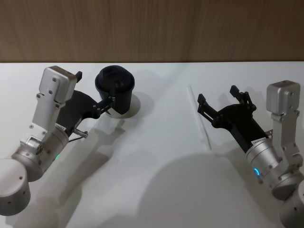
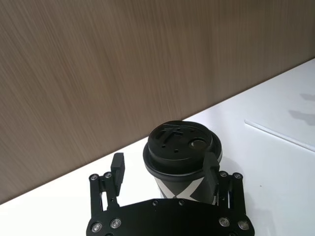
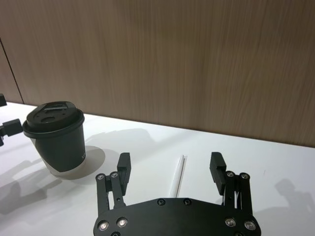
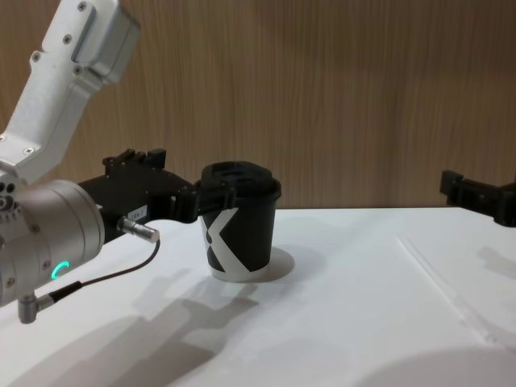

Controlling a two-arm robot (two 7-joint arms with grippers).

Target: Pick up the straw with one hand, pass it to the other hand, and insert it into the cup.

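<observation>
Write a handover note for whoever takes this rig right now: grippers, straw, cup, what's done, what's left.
Left gripper: open, its fingers on either side of the small black paper cup with domed black lid and white X mark. One finger is close against the cup's side; I cannot tell if it touches.
Right gripper: open and empty, beside the long thin white straw.
The straw lies flat on the white table, to the right of the cup and apart from it. The cup stands upright with its lid on.
Done: nothing yet; the straw is not picked up.
Left: grasp the straw, pass it to the other gripper, insert it into the cup.
</observation>
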